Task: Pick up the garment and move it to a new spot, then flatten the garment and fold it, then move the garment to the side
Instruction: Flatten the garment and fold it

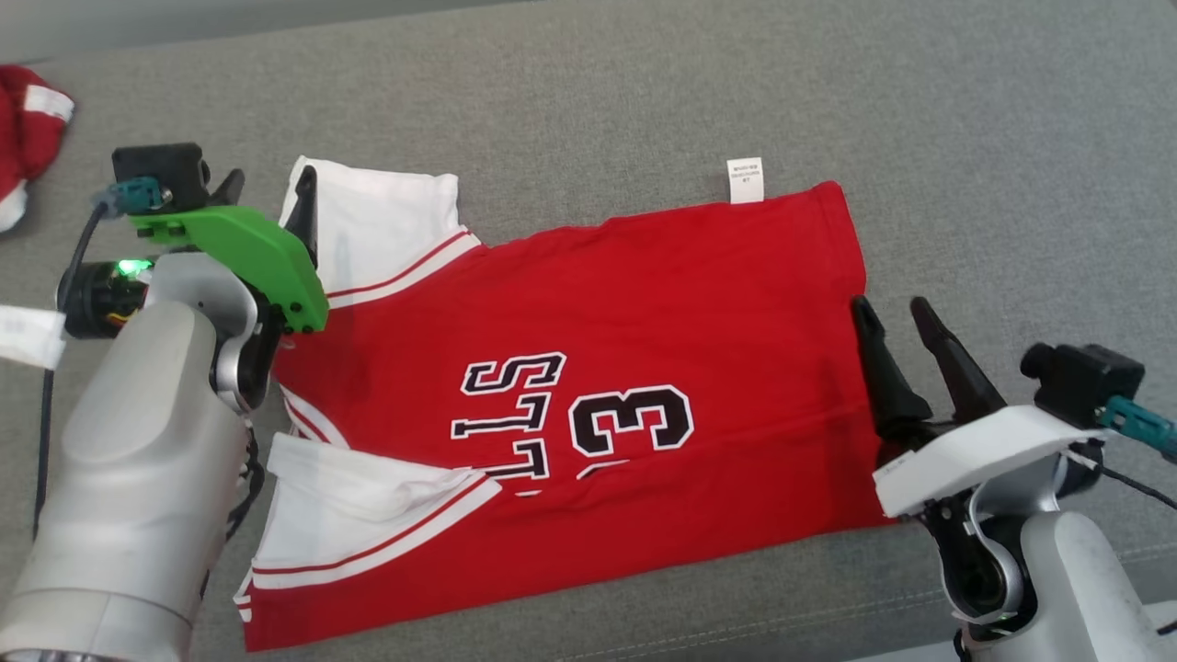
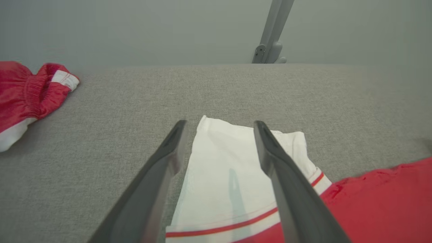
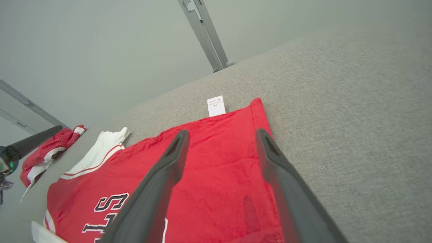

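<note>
Head view: jersey [image 1: 644, 303] flat, grippers empty.

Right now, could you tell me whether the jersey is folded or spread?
Folded: the jersey lies flat, its near part lapped over the lettering, cutting it off.

— What is carrying it all?
— A grey woven surface [image 1: 644, 92], running right across the frame.
— And what lies on it?
— A red jersey [image 1: 644, 303], spread flat across the middle. Its white sleeves are toward the left and its black-and-white lettering faces up. A small white label [image 1: 745, 179] sticks out from its upper edge onto the grey.
— Anything else?
— A crumpled red and white cloth [image 1: 28, 119] at the upper left, well apart from the jersey.
</note>
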Robot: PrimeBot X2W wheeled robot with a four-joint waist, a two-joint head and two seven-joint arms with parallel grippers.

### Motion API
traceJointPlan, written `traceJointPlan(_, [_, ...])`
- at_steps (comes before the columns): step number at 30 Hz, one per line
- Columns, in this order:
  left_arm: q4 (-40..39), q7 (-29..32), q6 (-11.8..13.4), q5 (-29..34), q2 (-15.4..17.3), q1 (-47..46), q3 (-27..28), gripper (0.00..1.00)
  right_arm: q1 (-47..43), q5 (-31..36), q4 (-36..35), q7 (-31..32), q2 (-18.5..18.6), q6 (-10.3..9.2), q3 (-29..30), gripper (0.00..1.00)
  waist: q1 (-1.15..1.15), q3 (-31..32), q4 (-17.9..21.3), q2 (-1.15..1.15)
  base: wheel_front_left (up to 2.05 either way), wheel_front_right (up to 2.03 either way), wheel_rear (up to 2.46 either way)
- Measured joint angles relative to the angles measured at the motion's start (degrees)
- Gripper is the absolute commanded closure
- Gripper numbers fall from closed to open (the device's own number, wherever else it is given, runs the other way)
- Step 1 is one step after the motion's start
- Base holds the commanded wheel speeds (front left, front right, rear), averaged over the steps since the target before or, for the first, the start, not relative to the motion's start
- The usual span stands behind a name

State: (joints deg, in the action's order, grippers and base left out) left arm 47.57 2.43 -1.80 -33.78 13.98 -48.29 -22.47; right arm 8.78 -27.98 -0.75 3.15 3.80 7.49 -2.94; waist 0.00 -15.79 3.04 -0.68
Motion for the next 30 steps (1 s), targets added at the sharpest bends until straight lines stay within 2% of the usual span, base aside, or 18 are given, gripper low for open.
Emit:
traceJointPlan(8, [11.0, -0.6, 1.0, 1.4, 0.4, -7.9, -0.4, 0.0, 3.1, -2.7, -2.9, -1.0, 2.3, 0.0, -6.9, 0.0, 0.0, -6.2, 2.8, 0.0, 0.0, 0.0, 0.0])
traceJointPlan(17, [18.4, -3.5, 0.2, 2.1, 1.6, -11.8, -1.0, 0.0, 3.7, -4.0, -2.7, -2.8, 3.2, 0.0, -8.6, 0.0, 0.0, -10.3, 6.0, 0.0, 0.0, 0.0, 0.0])
traceJointPlan(18, [18.9, -3.7, 0.0, 2.1, 1.7, -12.3, -1.0, 0.2, 3.7, -4.3, -2.6, -3.0, 3.2, 0.0, -8.6, 0.0, 0.01, -10.5, 6.3, 0.0, 0.0, 0.0, 0.0])
traceJointPlan(19, [19.4, -4.1, -0.1, 2.1, 1.7, -12.6, -1.2, 0.66, 3.7, -4.4, -2.4, -3.2, 3.2, 0.0, -8.7, 0.0, 0.0, -10.7, 6.4, 0.0, 0.0, 0.0, 0.0])
traceJointPlan(20, [19.8, -4.3, -0.2, 2.1, 1.7, -12.8, -1.3, 0.8, 3.7, -4.6, -2.3, -3.3, 3.2, 0.0, -8.7, 0.0, 0.0, -10.8, 6.6, 0.0, 0.0, 0.0, 0.0])
traceJointPlan(21, [20.3, -4.6, -0.3, 2.1, 1.7, -12.9, -1.4, 1.0, 3.7, -4.6, -2.2, -3.3, 3.4, 0.0, -8.7, 0.0, 0.0, -10.8, 6.6, 0.0, 0.0, 0.0, 0.0])
traceJointPlan(30, [22.5, -7.4, -3.3, 2.1, -0.3, -12.8, -2.9, 1.0, 4.6, -4.2, 0.4, -3.7, 4.1, 0.0, -5.8, 0.0, 0.0, -8.8, 5.6, 0.0, 0.0, 0.0, 0.0])
